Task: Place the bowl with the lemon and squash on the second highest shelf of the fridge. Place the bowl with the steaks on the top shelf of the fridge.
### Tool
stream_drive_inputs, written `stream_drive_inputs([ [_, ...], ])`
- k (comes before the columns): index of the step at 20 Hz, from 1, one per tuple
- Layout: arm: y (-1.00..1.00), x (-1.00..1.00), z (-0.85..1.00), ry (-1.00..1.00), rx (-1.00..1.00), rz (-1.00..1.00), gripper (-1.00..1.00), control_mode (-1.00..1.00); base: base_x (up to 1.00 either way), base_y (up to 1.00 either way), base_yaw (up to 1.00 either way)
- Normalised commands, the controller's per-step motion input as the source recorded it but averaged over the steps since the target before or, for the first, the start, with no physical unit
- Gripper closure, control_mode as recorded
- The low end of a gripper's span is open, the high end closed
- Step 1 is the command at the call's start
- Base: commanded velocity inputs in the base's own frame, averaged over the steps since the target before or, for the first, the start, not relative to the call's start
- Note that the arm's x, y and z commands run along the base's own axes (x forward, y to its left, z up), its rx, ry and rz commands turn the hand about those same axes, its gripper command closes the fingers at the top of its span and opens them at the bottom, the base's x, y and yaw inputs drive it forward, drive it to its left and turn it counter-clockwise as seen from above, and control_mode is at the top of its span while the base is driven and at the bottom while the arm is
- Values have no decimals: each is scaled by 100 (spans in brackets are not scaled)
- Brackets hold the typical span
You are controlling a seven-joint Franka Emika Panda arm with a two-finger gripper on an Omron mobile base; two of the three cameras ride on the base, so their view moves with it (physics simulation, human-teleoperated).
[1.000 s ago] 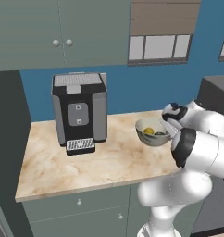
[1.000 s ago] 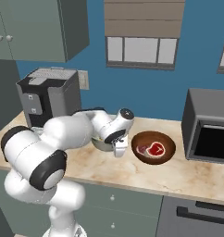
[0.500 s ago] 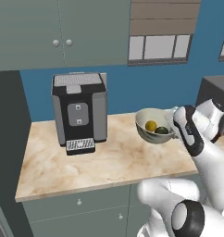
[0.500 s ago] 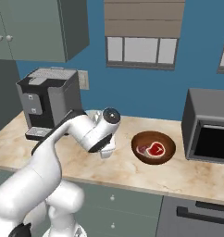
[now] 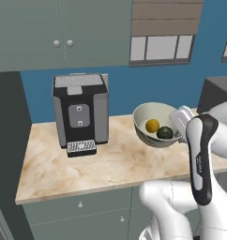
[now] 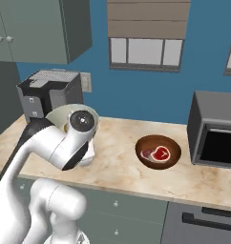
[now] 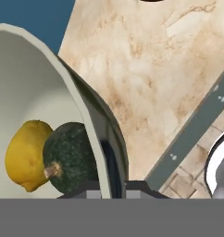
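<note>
I am holding the pale bowl (image 5: 155,125) clear of the marble counter (image 5: 106,164), my gripper (image 7: 115,185) closing its fingers on the bowl's rim, one inside the wall and one outside. The lemon (image 7: 26,155) and the dark green squash (image 7: 70,157) are lying together inside, touching. The brown bowl with the steaks (image 6: 158,152) is sitting on the counter toward its right end, near the microwave (image 6: 215,131). The coffee machine (image 5: 80,112) is standing at the counter's back left.

Even, bright, sharp; shadows perhaps faint.

Lifted fruit bowl (image 5: 155,126); steak bowl (image 6: 158,152) on counter
</note>
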Motion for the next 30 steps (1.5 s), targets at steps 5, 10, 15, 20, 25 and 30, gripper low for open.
stream_drive_inputs([
  [5, 20, -36, 70, 18, 0, 6, 100, -100, 0, 0, 0],
  [10, 0, -2, 0, 0, 0, 0, 100, 100, -7, 0, 0],
  [15, 0, 0, 0, 0, 0, 0, 100, 100, -80, 0, 23],
  [20, 0, 0, 0, 0, 0, 0, 100, 100, -100, 0, 48],
  [25, 0, 0, 0, 0, 0, 0, 100, 100, -98, 2, 70],
  [30, 0, 0, 0, 0, 0, 0, 100, 100, -85, 19, 73],
])
